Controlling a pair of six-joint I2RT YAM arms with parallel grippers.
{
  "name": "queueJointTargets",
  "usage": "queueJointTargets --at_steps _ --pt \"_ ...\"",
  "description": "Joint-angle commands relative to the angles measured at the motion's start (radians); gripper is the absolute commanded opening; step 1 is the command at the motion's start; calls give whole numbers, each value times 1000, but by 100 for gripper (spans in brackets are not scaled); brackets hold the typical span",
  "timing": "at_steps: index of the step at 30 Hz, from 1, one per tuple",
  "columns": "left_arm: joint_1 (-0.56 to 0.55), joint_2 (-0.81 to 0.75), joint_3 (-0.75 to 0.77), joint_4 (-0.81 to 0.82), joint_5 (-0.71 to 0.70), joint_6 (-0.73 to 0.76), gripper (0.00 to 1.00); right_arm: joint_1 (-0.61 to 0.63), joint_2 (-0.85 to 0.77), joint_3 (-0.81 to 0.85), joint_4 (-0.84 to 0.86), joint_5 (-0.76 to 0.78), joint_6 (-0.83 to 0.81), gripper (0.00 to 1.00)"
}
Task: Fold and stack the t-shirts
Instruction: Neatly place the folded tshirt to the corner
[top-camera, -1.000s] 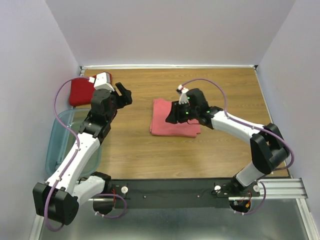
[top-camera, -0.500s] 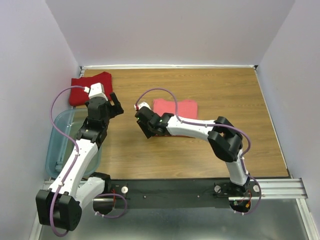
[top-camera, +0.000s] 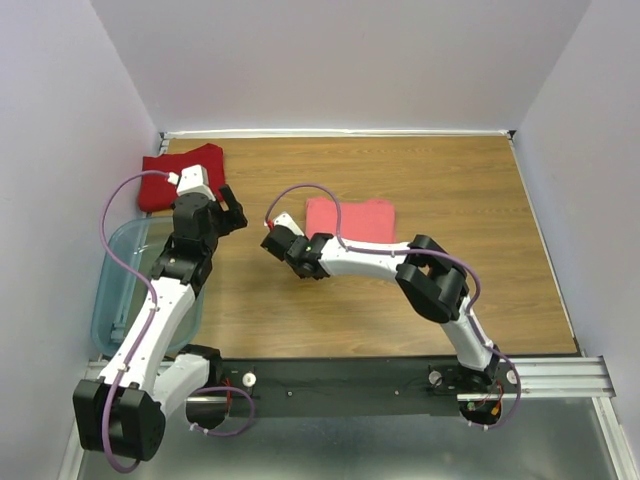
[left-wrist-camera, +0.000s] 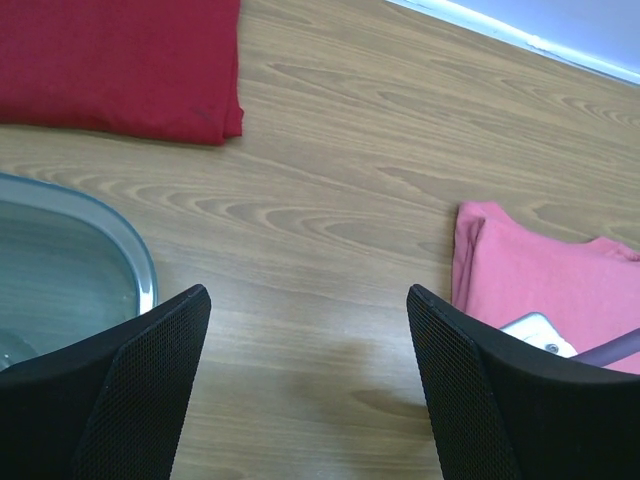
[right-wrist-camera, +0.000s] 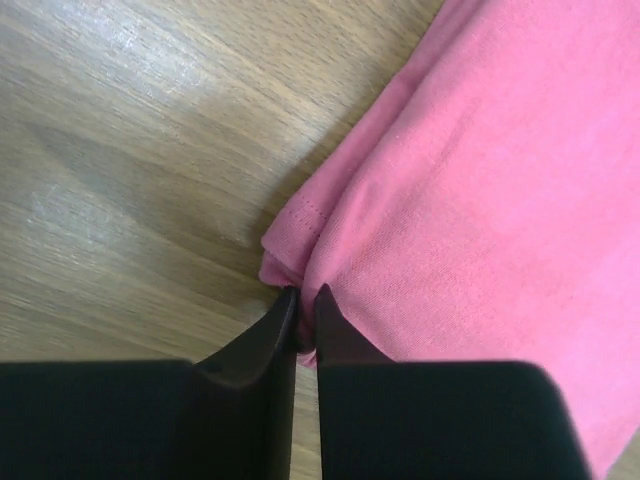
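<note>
The salmon-pink t-shirt lies folded on the wooden table at its middle. My right gripper is at the shirt's near left corner, shut on a pinch of its edge. In the right wrist view the pink cloth fills the upper right and my right gripper bites its hem. The deep red t-shirt lies folded at the far left corner. My left gripper hovers open and empty between the two shirts. The left wrist view shows my left gripper, the red shirt and the pink shirt.
A clear bluish plastic bin stands at the table's left edge beside my left arm; its rim shows in the left wrist view. White walls close the table at the back and both sides.
My right gripper has moved from above the pink shirt to its near left corner and pinched it. The pink shirt now shows shorter. My left gripper has drawn back slightly.
</note>
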Motion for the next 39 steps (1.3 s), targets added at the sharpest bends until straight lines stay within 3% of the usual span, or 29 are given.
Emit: queueJointTargets --at_steps 1,13,17,24,30,39 --pt "10 32 -3 13 58 -18 87 10 9 -38 -50 45 8 2" --pt "8 236 -39 76 368 -156 87 -3 -261 -198 166 -56 11 0" --pt "-6 262 -102 200 471 -248 87 -29 -303 -261 226 -119 29 0" --pt "-47 377 -145 385 564 -383 98 -59 -335 -337 304 -182 58 0" --pt "-102 488 -143 517 572 -470 98 -73 -349 -370 354 -245 81 0" --pt "-200 675 -96 554 518 -513 98 -78 -381 -396 383 -258 95 0"
